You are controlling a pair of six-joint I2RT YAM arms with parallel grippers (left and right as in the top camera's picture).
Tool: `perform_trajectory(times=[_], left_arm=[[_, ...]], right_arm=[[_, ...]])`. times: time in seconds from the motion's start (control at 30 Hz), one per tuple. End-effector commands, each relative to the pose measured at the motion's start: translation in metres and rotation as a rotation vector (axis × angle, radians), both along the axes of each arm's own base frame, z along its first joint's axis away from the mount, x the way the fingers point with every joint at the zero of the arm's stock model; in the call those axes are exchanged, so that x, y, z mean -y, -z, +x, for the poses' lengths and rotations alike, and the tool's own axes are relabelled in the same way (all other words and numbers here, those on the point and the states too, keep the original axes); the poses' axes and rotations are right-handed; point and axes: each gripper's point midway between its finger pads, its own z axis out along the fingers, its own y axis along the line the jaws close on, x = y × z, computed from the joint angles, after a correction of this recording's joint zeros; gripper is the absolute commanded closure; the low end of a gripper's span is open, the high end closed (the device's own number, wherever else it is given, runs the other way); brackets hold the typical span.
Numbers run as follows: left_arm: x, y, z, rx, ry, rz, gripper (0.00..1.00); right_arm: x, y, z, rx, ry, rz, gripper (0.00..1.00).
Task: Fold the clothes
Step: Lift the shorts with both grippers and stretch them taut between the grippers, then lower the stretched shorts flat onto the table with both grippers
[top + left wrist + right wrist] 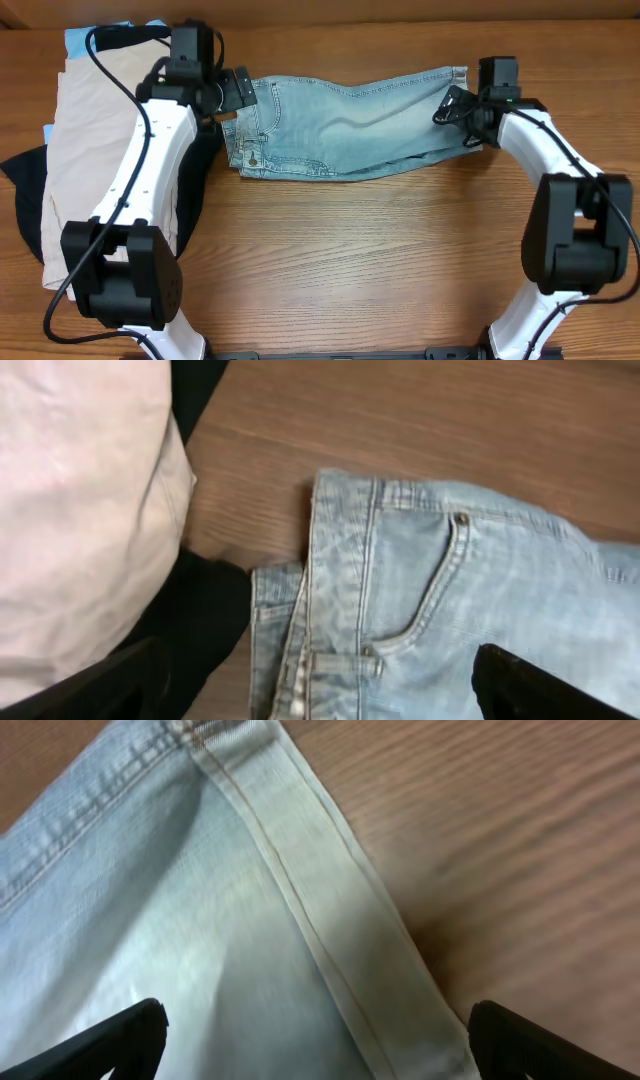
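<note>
The light-wash denim shorts (350, 125) lie flat on the counter (380, 270) across the upper middle of the overhead frame, apparently doubled lengthwise. Soft but fairly weighty, they should droop when lifted yet keep a crease, so the thick waistband (340, 560) at frame left and the stitched hem (330, 910) at frame right look the surest places to pinch. The left hand (240, 90) hovers over the waistband end and the right hand (455, 106) over the hem end, each spread wide and gripping nothing.
</note>
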Motion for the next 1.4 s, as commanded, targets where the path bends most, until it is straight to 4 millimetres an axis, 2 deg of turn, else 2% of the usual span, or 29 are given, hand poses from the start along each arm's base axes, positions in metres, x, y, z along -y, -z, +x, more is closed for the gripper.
perform_trajectory(times=[0.0,0.13,0.27,0.33,0.43,0.53,0.73,0.87,1.0,1.03,1.07,1.17,1.37], left_arm=[[0.006,0.000,-0.007,-0.028,0.106,0.039,0.00],[0.006,0.025,-0.014,-0.090,0.108,0.039,0.01],[0.006,0.050,-0.018,-0.154,0.109,0.047,0.13],[0.006,0.059,-0.019,-0.177,0.109,0.048,0.13],[0.005,0.073,-0.021,-0.211,0.110,0.050,0.13],[0.005,0.083,-0.022,-0.237,0.109,0.054,0.12],[0.000,0.086,-0.023,-0.245,0.097,0.083,0.12],[-0.002,0.086,-0.023,-0.248,0.091,0.095,0.12],[-0.002,0.086,-0.024,-0.250,0.091,0.095,0.12],[-0.002,0.086,-0.024,-0.250,0.091,0.095,0.12],[-0.002,0.086,-0.024,-0.250,0.091,0.095,0.12],[-0.003,0.087,-0.025,-0.256,0.099,0.099,0.12],[-0.004,0.089,-0.032,-0.286,0.136,0.119,0.09]], right_arm=[[0.004,-0.023,-0.001,0.020,-0.038,-0.042,0.07],[0.004,-0.009,-0.008,-0.016,-0.052,-0.048,0.30],[0.004,0.008,-0.016,-0.053,-0.049,-0.050,0.36],[0.014,0.013,-0.019,-0.072,-0.007,-0.080,0.36],[0.024,0.017,-0.020,-0.082,0.026,-0.110,0.24],[0.027,0.026,-0.021,-0.100,0.032,-0.106,0.24],[0.021,0.034,-0.021,-0.112,0.015,-0.073,0.33],[0.021,0.033,-0.020,-0.106,0.016,-0.073,0.48],[0.021,0.033,-0.020,-0.106,0.016,-0.073,0.74],[0.021,0.034,-0.022,-0.115,0.016,-0.073,0.92],[0.021,0.034,-0.023,-0.121,0.015,-0.073,0.96],[0.022,0.031,-0.030,-0.146,0.018,-0.072,0.96],[0.033,0.010,-0.046,-0.169,0.060,-0.061,0.96]])
